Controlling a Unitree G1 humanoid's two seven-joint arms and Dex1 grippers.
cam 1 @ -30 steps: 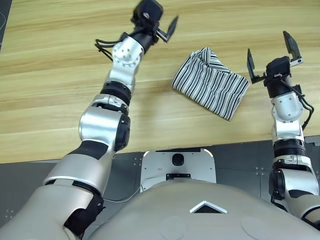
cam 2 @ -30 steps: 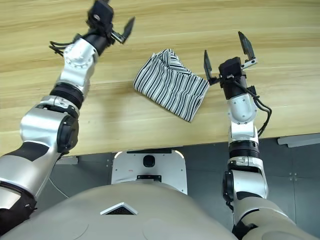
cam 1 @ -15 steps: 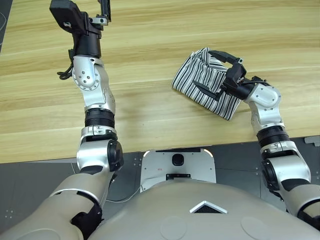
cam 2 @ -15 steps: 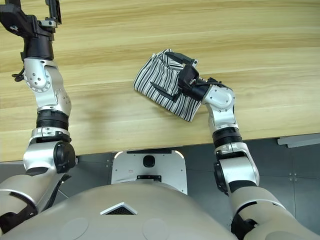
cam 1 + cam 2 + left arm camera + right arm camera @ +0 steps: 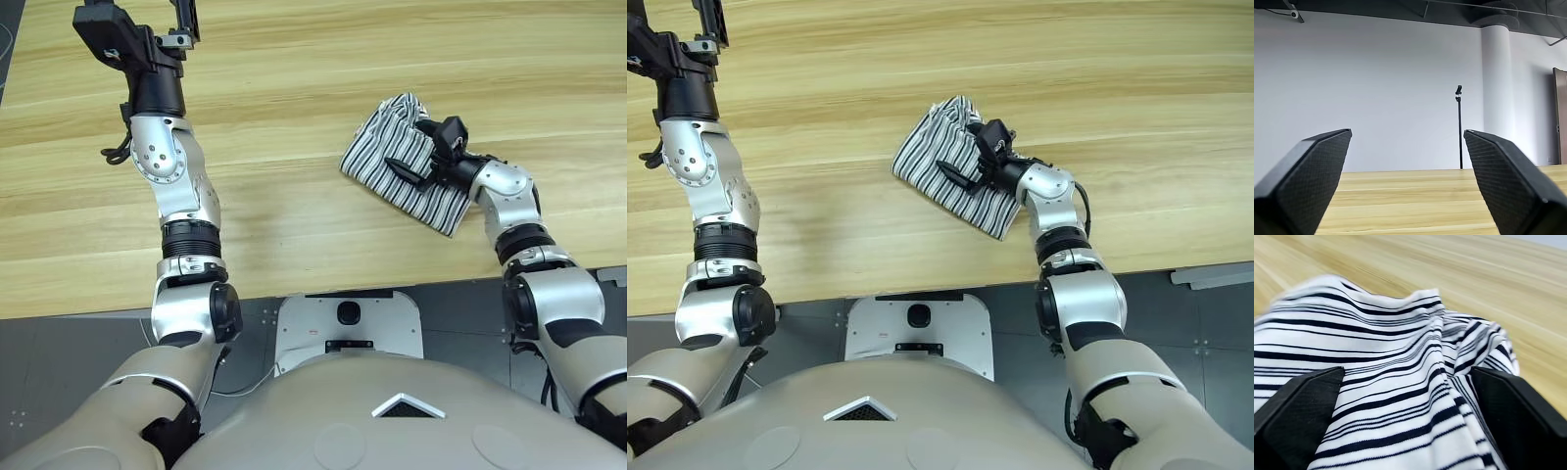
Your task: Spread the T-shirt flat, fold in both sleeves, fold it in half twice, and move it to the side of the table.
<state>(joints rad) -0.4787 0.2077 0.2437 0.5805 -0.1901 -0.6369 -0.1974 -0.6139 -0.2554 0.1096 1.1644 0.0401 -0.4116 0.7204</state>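
The black-and-white striped T-shirt (image 5: 392, 157) lies folded into a small bundle on the wooden table (image 5: 294, 196), right of centre. My right gripper (image 5: 405, 143) rests low on top of the bundle, open, its two fingers spread across the fabric. In the right wrist view the striped cloth (image 5: 1400, 333) bulges up between the black fingers (image 5: 1298, 411). My left gripper (image 5: 181, 15) is raised far off at the table's left, well away from the shirt. It is open and holds nothing, and in the left wrist view the left gripper (image 5: 1406, 132) faces the room's wall.
Bare wood surrounds the bundle on all sides. The table's near edge (image 5: 294, 294) runs just below the shirt. A thin stand (image 5: 1459, 127) rises beyond the far side of the table.
My right gripper came down from the right of the shirt onto its top, and the cloth bunched slightly. My left arm swung away to the far left and rose.
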